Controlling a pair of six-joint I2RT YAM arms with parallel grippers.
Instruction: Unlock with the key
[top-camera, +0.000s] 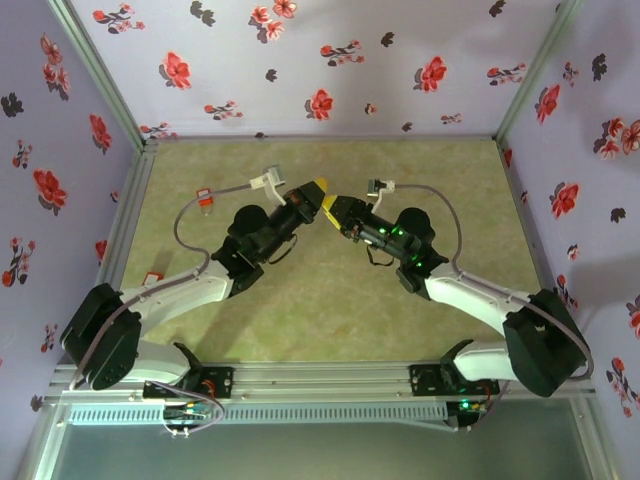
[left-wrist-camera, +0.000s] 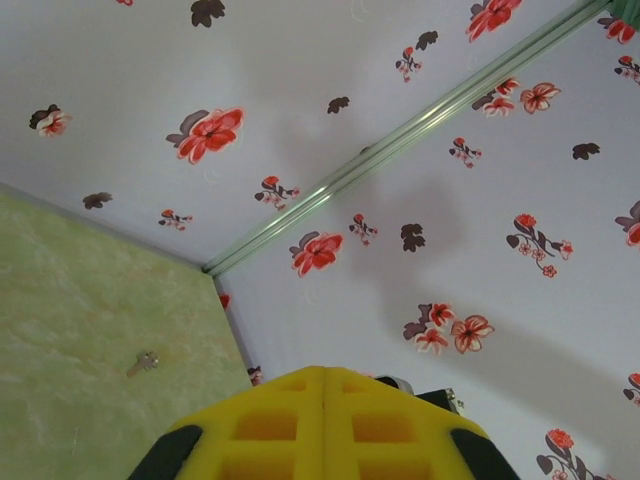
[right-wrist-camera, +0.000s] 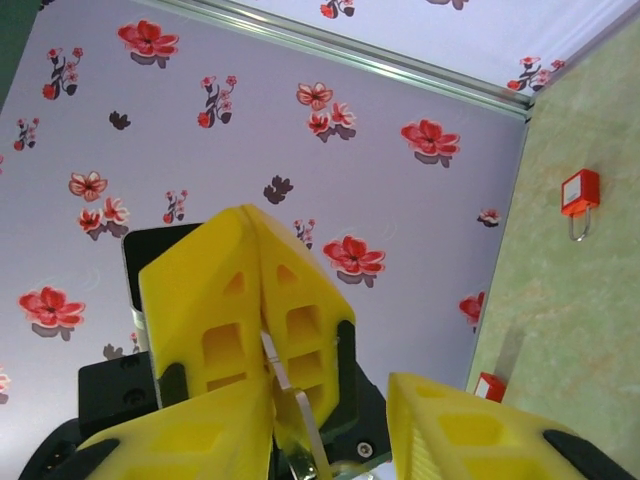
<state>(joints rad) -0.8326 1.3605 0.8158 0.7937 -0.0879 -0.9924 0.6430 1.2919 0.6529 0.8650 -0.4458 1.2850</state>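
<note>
The right gripper (right-wrist-camera: 330, 400) is closest to me. Its two yellow fingers (right-wrist-camera: 470, 430) stand apart, with a gap between them. In that gap hangs the key (right-wrist-camera: 292, 405), a thin silver strip. It sits close to one finger and apart from the other, so nothing is pinching it from this side.

The left gripper (right-wrist-camera: 252, 260) is squeezed tight on the top of the key. The key's long side runs out of the crack between its fingers, straight down into the right gripper's gap.

From above, the two grippers meet tip to tip over the middle of the green table (top-camera: 300, 320). The red lock (top-camera: 205, 200) lies flat on the table, well off to the left. The left arm is nearer to it, I think.
</note>
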